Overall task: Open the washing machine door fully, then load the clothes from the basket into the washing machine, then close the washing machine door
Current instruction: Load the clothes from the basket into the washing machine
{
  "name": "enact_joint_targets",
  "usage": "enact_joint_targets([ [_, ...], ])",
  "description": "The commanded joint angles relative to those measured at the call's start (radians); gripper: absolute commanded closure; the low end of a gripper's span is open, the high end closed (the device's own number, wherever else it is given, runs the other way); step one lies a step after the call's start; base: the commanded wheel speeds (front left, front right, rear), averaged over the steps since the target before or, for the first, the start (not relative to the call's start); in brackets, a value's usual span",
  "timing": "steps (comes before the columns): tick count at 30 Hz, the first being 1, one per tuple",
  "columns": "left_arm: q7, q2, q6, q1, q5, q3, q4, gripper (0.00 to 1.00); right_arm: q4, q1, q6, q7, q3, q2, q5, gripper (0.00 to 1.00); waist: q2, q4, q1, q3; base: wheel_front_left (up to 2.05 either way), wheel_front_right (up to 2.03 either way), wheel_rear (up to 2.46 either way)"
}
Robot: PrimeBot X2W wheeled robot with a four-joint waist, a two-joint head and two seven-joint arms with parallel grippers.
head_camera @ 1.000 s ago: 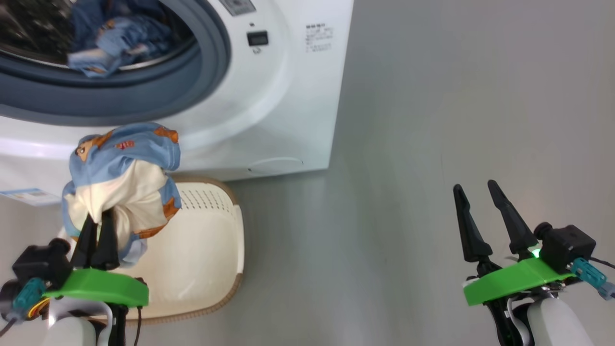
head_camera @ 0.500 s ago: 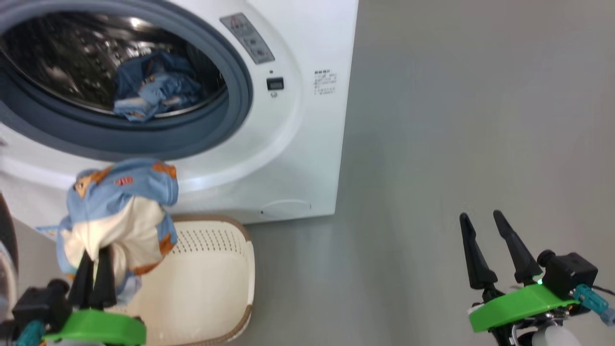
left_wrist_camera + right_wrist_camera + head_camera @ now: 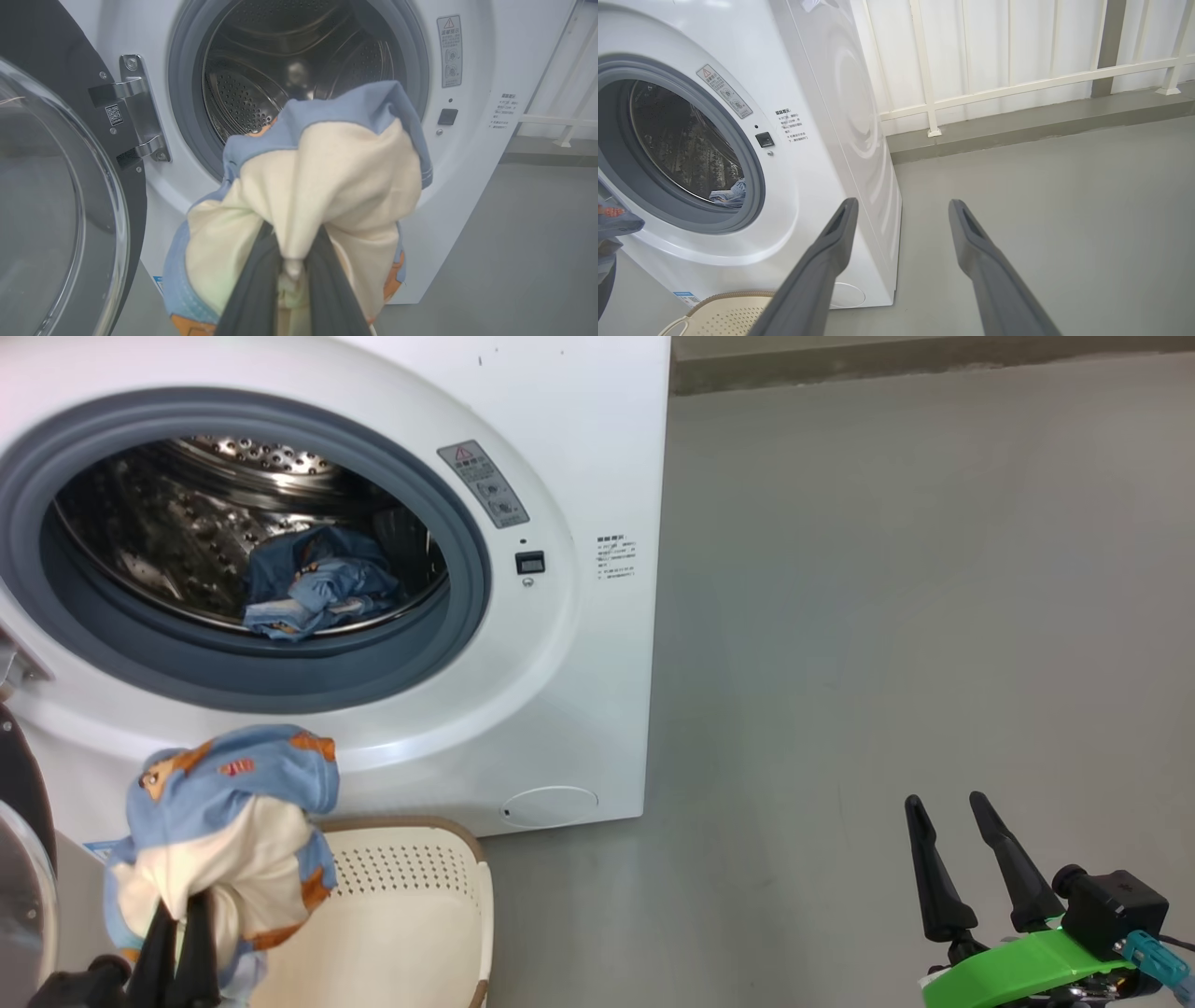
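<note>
A: What did the left gripper have hold of?

B: Its 2 fingers were pinched almost together on a fold of the clothes. The blue and cream bundle bulged over the tips, lifted clear above the left end of the basket.

A: Why so high?

B: I judged it was to clear the grey gasket. The bundle hung just below and in front of the mouth of the washing machine, so the next move called for a lift and a push inward.

A: And the washing machine door?

B: Swung out to the left on its hinge, glass bowl beside the bundle, leaving the opening free.

A: Anything inside?

B: 1 blue garment lay at the bottom of the drum. What showed of the basket's inside looked bare, though the bundle hid part of it.

A: The right gripper?

B: Fingers spread wide with nothing between them, over the floor, well apart from the machine. It was parked out of the way, I would say.
</note>
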Motion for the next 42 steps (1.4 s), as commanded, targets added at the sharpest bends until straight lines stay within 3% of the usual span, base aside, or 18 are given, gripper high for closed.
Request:
enact_joint_targets([
  [1, -0.01, 0.012, 0.002, -0.008, 0.001, 0.036, -0.031, 1.0, -0.028, 0.0, 0.01, -0.005, 0.024, -0.01, -0.002, 0.0, -0.0001, -0.002, 0.0, -0.006, 0.0, 0.0, 0.0],
  [25, -0.01, 0.01, 0.014, -0.033, -0.028, 0.005, -0.002, 1.0, -0.022, -0.01, 0.01, -0.005, 0.041, -0.014, 0.007, 0.0, -0.0001, -0.007, 0.0, 0.038, 0.0, 0.0, 0.0],
  [35, -0.01, 0.012, 0.017, -0.19, -0.009, 0.015, 0.056, 1.0, -0.027, -0.049, 0.01, -0.005, 0.052, -0.011, 0.009, 0.0, -0.0001, -0.03, 0.0, 0.125, 0.0, 0.0, 0.0],
  [42, -0.01, 0.056, 0.008, -0.353, 0.014, 0.023, 0.148, 1.0, -0.024, -0.091, 0.01, -0.005, 0.076, -0.011, 0.02, 0.0, -0.0001, -0.06, 0.0, 0.19, 0.0, 0.0, 0.0],
])
